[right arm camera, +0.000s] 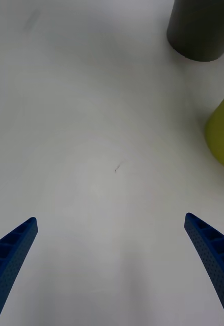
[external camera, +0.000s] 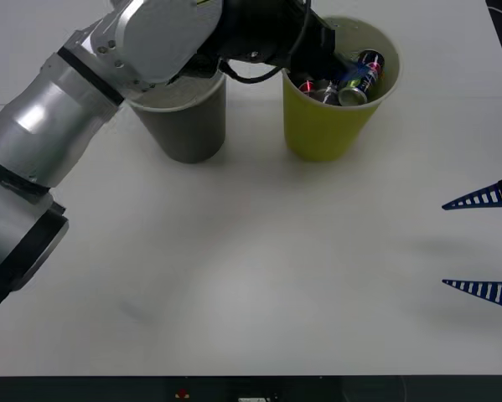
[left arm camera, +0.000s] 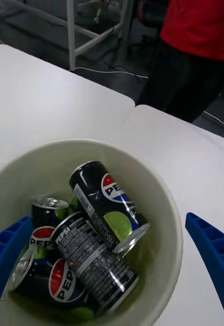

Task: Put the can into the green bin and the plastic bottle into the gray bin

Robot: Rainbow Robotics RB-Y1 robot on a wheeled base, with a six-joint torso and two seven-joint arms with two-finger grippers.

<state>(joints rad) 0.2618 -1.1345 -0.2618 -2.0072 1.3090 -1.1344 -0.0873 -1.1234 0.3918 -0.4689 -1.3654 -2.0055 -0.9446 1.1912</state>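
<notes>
Left arm reaches across the gray bin (external camera: 183,117) with its end effector (left arm camera: 112,265) poised over the green bin (external camera: 330,126), fingers spread, empty. The can (left arm camera: 109,206) lies tilted atop other cans inside the green bin. Right end effector (external camera: 483,244) is parked open above the white tabletop (external camera: 251,276).

You are looking at the can (left arm camera: 109,204) lying tilted atop other cans inside the green bin (external camera: 326,134), upper right; the gray bin (external camera: 188,126) is standing left of it.
</notes>
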